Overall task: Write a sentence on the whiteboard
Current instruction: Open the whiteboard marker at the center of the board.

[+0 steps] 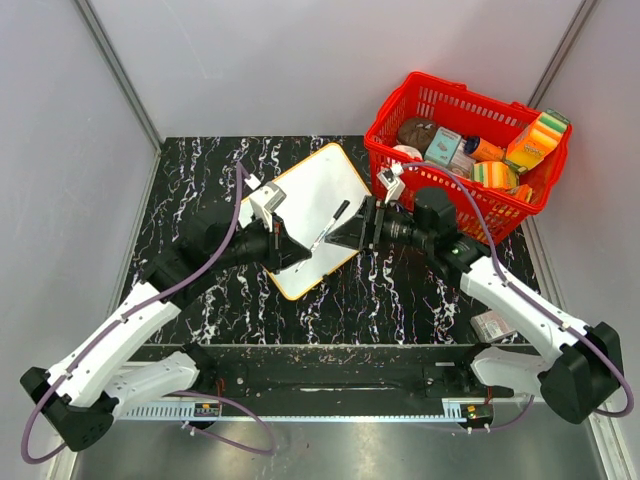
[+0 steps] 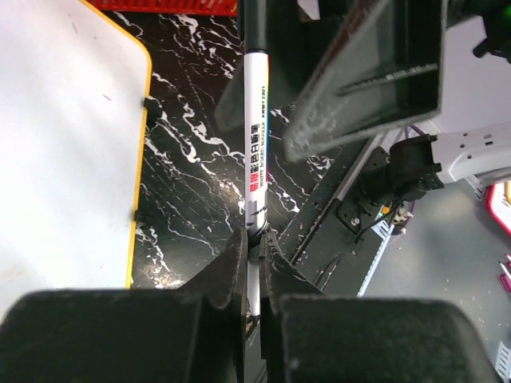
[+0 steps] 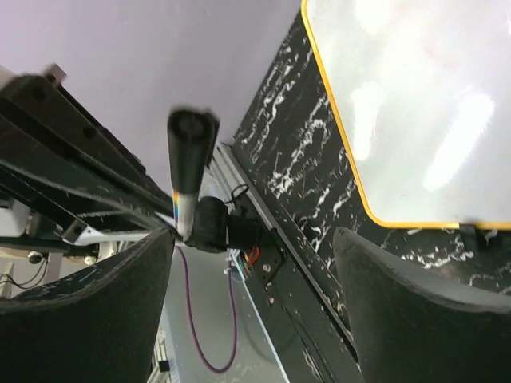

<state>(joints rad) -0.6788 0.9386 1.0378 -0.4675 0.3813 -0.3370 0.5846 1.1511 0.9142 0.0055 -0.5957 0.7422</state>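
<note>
The whiteboard (image 1: 305, 200), white with an orange-yellow rim, lies tilted on the black marbled table. It also shows in the left wrist view (image 2: 64, 136) and the right wrist view (image 3: 415, 104). Its surface looks blank. My left gripper (image 1: 297, 250) is shut on the lower end of a white marker (image 1: 330, 226) with a black cap, held above the board's near right edge. In the left wrist view the jaws (image 2: 257, 255) clamp the marker barrel (image 2: 255, 144). My right gripper (image 1: 358, 230) is open, its fingers on either side of the cap end (image 3: 190, 144), not touching it.
A red basket (image 1: 385, 120) full of sponges, boxes and other items stands at the back right, just behind the right arm. A small packet (image 1: 492, 325) lies on the table near the right arm's base. Grey walls surround the table.
</note>
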